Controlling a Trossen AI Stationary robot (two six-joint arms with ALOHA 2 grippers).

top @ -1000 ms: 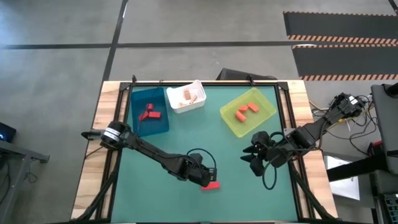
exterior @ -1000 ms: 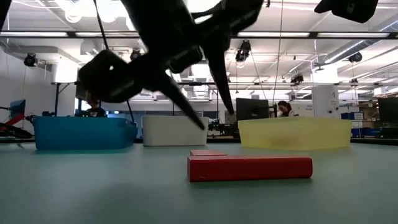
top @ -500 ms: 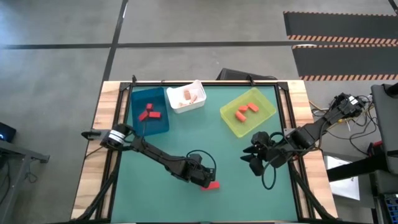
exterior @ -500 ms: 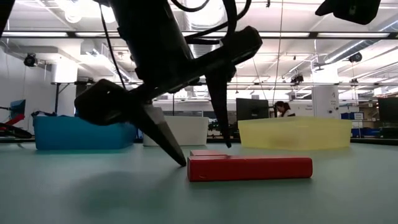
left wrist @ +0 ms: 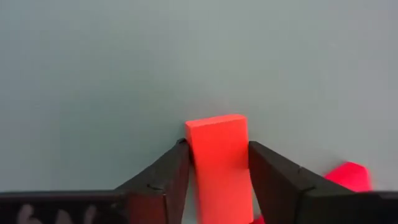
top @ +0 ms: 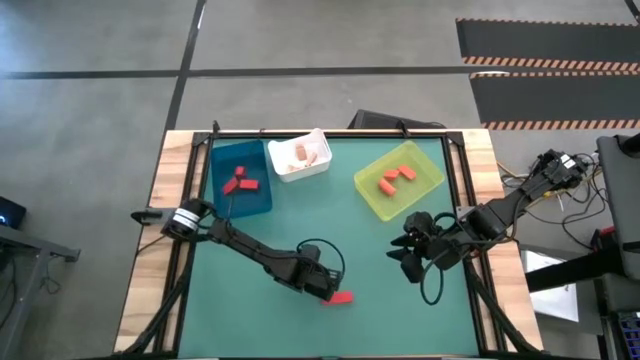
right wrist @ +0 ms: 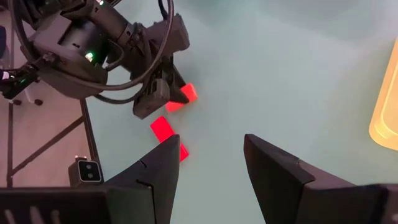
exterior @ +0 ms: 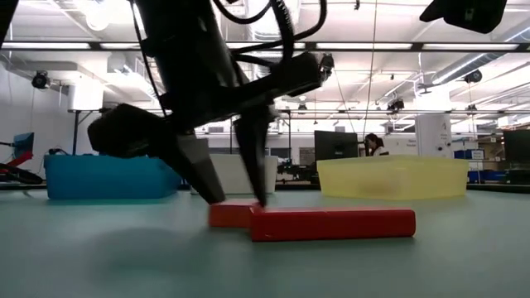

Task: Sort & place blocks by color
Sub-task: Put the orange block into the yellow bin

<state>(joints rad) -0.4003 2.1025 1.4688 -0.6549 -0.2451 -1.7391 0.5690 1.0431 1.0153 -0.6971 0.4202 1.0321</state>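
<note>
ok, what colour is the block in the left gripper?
Orange. The block sits between the left gripper fingers, clearest in the left wrist view.

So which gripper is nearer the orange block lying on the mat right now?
Left. The left gripper has its fingers either side of the orange block; the right gripper waits well off, below the yellow-green bin.

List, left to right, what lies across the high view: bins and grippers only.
blue bin → white bin → left gripper, closing around an orange block on the mat → yellow-green bin → right gripper, jaws open and empty.
</note>
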